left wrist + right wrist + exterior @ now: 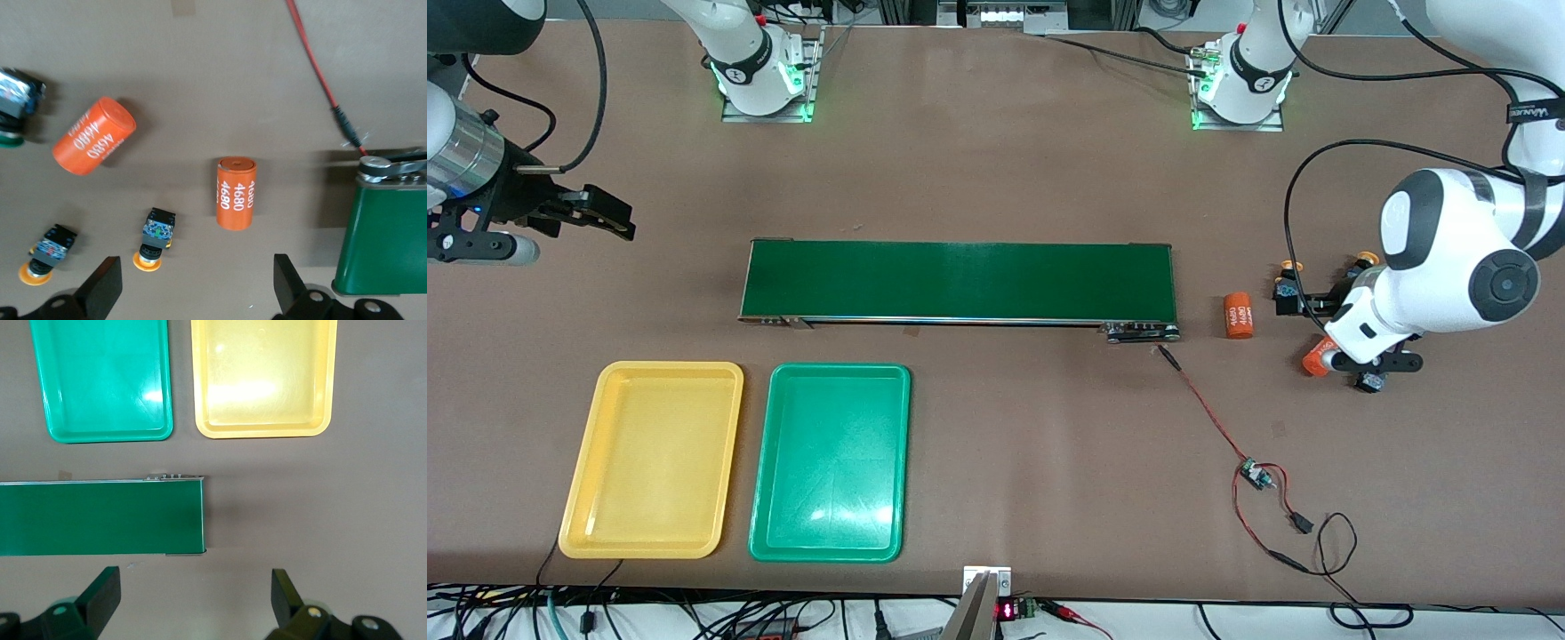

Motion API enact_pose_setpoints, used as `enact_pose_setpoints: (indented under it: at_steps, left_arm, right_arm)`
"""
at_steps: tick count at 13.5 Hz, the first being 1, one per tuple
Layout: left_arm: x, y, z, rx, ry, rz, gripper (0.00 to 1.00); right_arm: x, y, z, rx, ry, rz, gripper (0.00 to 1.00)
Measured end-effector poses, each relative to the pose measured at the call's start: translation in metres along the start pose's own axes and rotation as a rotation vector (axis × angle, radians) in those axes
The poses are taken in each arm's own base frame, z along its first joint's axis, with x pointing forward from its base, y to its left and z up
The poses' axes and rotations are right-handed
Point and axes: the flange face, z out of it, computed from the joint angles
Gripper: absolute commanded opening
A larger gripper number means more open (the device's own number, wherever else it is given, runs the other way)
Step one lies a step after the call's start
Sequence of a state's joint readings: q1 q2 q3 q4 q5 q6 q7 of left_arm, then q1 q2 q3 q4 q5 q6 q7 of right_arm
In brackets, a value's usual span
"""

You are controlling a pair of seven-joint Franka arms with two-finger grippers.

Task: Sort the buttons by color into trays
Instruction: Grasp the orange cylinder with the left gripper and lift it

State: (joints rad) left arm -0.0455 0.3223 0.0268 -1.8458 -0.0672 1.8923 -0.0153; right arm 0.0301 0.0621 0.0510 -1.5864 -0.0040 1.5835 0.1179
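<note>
1. The left gripper [193,290] hangs in the air with its fingers spread wide and nothing between them, over the table near the left arm's end, above the yellow buttons.
2. Two yellow buttons [155,239] lie on their sides on the bare table, close beside each other and apart from the trays.
3. One green button [15,107] shows at the edge of the left wrist view, partly cut off; the second green one cannot be made out.
4. Two orange cylinders [236,192] printed "4680" lie among the buttons, one near the end of the conveyor belt [959,281].
5. The right gripper [193,607] waits in the air with its fingers spread and empty, over the table at the right arm's end, past the end of the belt.
6. The yellow tray [654,458] and the green tray [831,462] lie side by side, nearer the front camera than the belt, toward the right arm's end; the yellow one is the outer one.
7. Neither tray holds a button.
8. A red wire [1209,418] runs from the belt's end across the table toward the front camera.
</note>
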Motion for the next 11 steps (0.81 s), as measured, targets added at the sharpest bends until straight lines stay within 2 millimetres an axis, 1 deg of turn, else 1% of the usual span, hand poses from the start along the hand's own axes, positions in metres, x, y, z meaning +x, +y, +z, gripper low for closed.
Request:
enact_pose_setpoints:
  at_steps: [2,4,7,9,11]
  left_arm:
    - [-0.005,0.0,0.028,-0.011,-0.002,-0.007,1.0]
    - [-0.011,0.009,0.052,-0.014,-0.001,0.006,1.0]
    - [-0.014,0.02,0.067,-0.015,-0.008,0.025,1.0]
    - [-0.01,0.026,0.075,-0.016,0.003,0.038,1.0]
    - [-0.003,0.029,0.091,-0.017,0.009,0.058,1.0]
  right_arm:
    - [0.0,-0.002,0.0,0.0,0.0,-0.003,1.0]
    - [0.0,-0.004,0.0,0.0,0.0,-0.007,1.0]
    - [-0.001,-0.004,0.0,0.0,0.0,-0.008,1.0]
    - [-0.001,-0.004,0.0,0.0,0.0,-0.008,1.0]
    - [-0.001,-0.004,0.0,0.0,0.0,-0.008,1.0]
